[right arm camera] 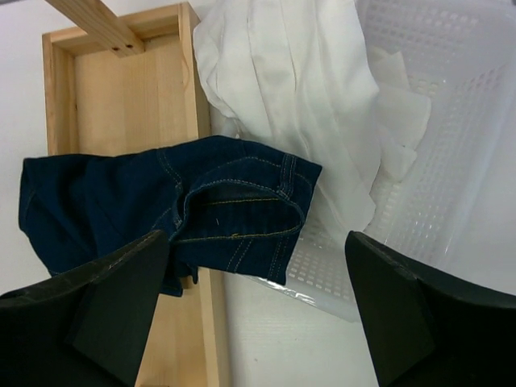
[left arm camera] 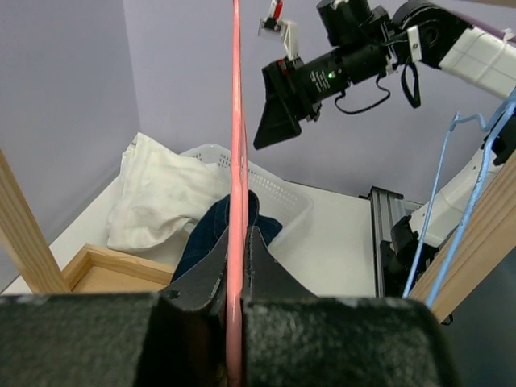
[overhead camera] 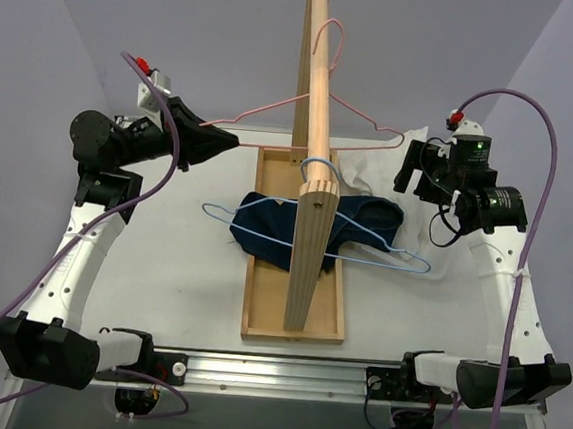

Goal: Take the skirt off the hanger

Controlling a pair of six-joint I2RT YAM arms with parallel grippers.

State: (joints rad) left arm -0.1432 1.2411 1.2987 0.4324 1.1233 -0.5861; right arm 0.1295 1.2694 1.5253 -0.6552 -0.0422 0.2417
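The denim skirt (right arm camera: 161,201), judged soft and limp, is draped over the wooden tray (right arm camera: 129,105) and basket (right arm camera: 451,121), around the middle of the desk. It is best pinched at a stitched edge (right arm camera: 242,236). The pink hanger (left arm camera: 238,121) is clamped by the left hand (left arm camera: 235,242); the right hand (right arm camera: 254,242) is spread wide.

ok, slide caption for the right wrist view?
Open right gripper above the denim skirt lying across the wooden base, white cloth draped over the basket.

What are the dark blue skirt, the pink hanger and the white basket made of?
The skirt looks denim: dark indigo, tan topstitched seams. The pink hanger seems thin wire with a smooth coating. The basket looks moulded white plastic, gridded with holes.
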